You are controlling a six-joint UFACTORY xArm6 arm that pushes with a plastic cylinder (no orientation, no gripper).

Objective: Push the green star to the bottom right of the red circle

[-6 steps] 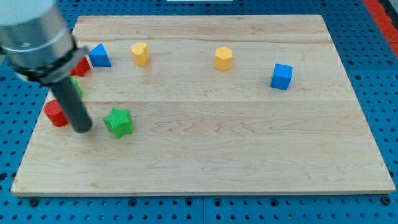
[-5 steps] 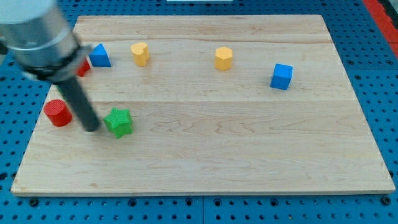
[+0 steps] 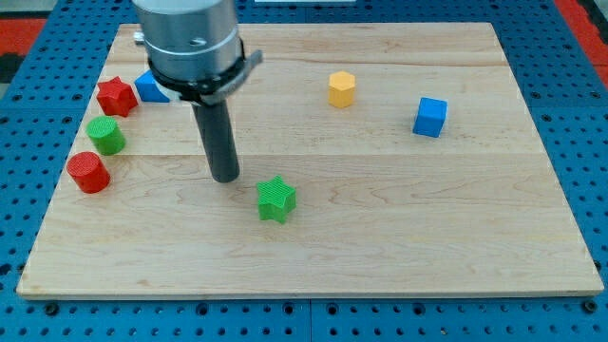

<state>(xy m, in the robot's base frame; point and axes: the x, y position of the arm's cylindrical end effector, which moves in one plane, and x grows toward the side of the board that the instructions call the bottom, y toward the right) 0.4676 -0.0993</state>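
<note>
1. Camera view: my tip (image 3: 226,178) rests on the board (image 3: 399,247), just up and to the view's left of the green star (image 3: 276,199), with a small gap between them. There are no jaws to open or close; the rod is bare and carries nothing.

2. The red circle (image 3: 88,173) sits near the view's left edge, well apart from the star. The star lies to the circle's right and a little lower, so it already looks to be on the bottom-right side, though far off.

3. To do the step well, I judge the tip should go round to the star's right side and nudge it leftward in short strokes, stopping while it is still below and right of the circle.

4. Keep clear of the green cylinder (image 3: 107,136) and red star (image 3: 116,96) above the circle.

5. The star has no long axis; one point faces roughly the view's top.
</note>
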